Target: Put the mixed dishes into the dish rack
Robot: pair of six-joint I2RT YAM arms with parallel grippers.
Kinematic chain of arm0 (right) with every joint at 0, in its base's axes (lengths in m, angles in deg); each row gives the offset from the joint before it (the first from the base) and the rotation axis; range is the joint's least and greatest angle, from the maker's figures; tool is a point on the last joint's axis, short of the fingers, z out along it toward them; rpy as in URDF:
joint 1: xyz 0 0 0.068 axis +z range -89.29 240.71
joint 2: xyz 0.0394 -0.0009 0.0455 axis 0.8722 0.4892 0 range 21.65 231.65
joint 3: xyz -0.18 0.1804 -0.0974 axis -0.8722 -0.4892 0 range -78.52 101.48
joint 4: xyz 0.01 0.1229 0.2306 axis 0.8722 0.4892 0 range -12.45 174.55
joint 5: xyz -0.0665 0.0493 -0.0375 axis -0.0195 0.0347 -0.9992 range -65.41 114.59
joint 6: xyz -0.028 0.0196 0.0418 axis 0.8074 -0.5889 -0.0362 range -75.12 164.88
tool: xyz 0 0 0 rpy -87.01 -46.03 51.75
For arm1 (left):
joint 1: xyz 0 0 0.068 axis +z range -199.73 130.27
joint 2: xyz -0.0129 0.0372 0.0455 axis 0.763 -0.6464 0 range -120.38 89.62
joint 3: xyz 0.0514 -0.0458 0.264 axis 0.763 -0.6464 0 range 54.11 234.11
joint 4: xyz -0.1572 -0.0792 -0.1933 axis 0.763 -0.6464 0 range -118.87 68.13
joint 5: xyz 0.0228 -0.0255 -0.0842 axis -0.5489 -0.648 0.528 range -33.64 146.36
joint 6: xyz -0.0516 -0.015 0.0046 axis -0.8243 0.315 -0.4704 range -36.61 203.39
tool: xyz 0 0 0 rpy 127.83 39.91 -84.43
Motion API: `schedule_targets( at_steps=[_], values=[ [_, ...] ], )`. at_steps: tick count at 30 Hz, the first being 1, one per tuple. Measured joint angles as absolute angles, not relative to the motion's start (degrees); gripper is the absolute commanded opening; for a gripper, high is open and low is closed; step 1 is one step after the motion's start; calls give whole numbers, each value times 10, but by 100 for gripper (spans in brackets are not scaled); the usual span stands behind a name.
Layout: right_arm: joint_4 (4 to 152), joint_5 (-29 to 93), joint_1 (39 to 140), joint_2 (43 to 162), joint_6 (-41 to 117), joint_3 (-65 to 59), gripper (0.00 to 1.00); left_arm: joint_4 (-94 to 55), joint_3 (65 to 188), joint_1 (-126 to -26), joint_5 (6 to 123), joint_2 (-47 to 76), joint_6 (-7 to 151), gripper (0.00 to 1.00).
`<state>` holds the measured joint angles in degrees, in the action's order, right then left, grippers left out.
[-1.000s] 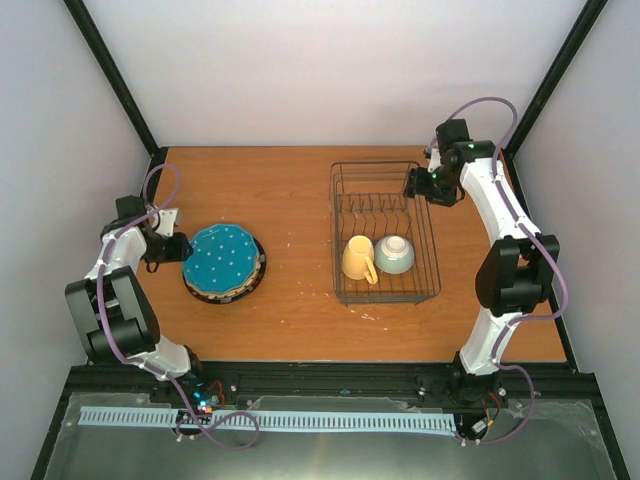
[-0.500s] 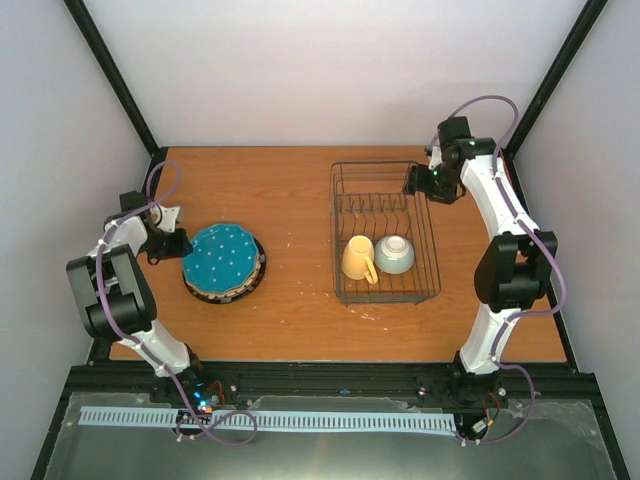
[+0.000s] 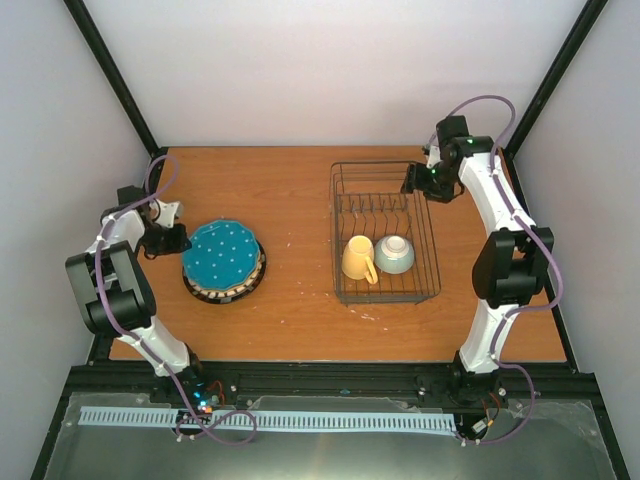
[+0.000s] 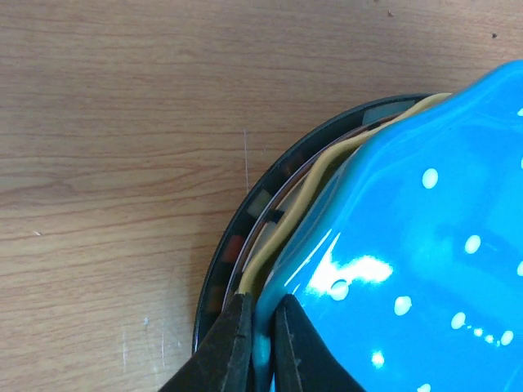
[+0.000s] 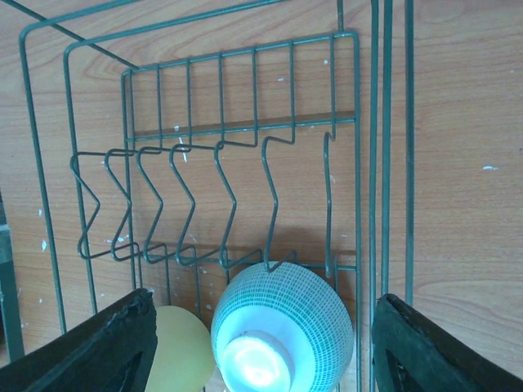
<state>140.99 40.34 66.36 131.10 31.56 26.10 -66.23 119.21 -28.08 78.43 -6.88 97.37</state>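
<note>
Left gripper (image 4: 260,314) narrowed to a slit, pinching the rim of the teal dotted plate (image 4: 409,245). Plate lying topmost on a stack (image 3: 224,262) on the left half of the wooden table (image 3: 290,190), with two lower rims showing beside it, one pale yellow, one dark with pale blocks. Right gripper (image 3: 416,180) spread wide, holding nothing, poised over the far end of the dish rack (image 3: 380,205). Pale yellow mug (image 3: 358,259) and upturned pale green bowl (image 3: 395,254) side by side in the rack's near end. Tabletop orange-brown, faintly scratched and white-flecked. Pale walls (image 3: 330,70) on three sides, with black frame posts (image 3: 110,75) at the corners.
</note>
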Motion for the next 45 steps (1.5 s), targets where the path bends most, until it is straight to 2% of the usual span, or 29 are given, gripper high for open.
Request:
schedule_targets(
  at_steps=[11,14,16,25,33,45],
  values=[
    [1393,444,664,1314,316,275,70,-699,1237,-280,788,-65,984,1],
    [1383,463,664,1314,317,275,63,-699,1237,-279,796,-57,984,1],
    [1373,482,663,1314,318,275,62,-696,1236,-279,805,-48,984,1],
    [1319,606,663,1325,317,311,63,-676,1227,-279,866,-18,981,1],
    [1254,773,673,1363,304,319,64,-648,1204,-279,940,-9,961,1],
    [1237,903,785,1410,303,346,70,-581,1255,-355,1004,-15,889,1]
  ],
)
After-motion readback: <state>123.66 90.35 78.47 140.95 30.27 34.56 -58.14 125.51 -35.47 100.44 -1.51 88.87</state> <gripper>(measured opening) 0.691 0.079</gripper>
